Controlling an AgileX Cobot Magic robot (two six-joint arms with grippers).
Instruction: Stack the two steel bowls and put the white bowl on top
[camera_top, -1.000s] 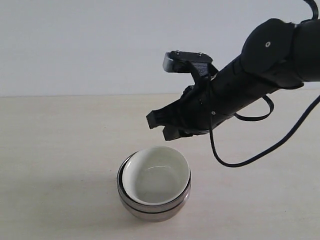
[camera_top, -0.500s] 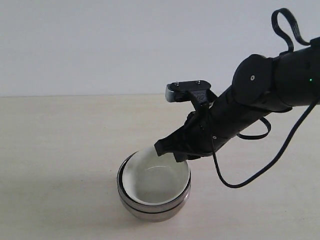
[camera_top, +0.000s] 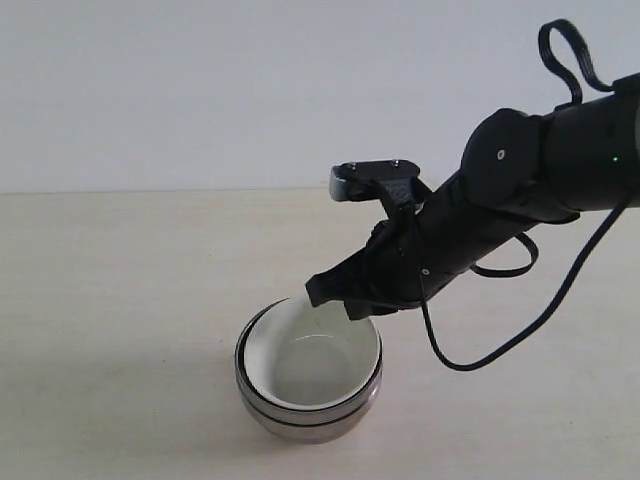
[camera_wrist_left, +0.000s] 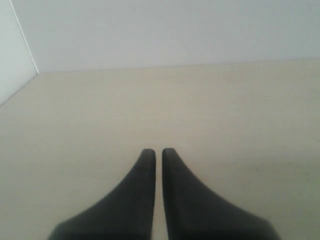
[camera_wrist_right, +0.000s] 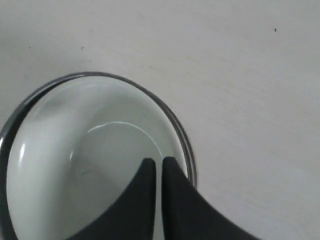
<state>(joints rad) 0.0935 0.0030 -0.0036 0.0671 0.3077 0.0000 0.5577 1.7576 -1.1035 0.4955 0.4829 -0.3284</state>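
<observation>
Both steel bowls (camera_top: 300, 420) nested, white bowl (camera_top: 300, 365) on top but not yet level: press your right gripper (camera_top: 335, 302), fingers pressed together, down on its far rim, nudging it level.

The two steel bowls (camera_top: 305, 428) stand nested one inside the other, upright on the table at the near edge of the scene, a little left of the middle. Both are round and mirror-shiny, and a dark seam runs around the stack where one meets the other. The white bowl (camera_top: 312, 358) sits slightly tilted inside the upper one. It is glossy cream-white and empty. Its rim rises just above the steel rim, with a thin gap on the left.
</observation>
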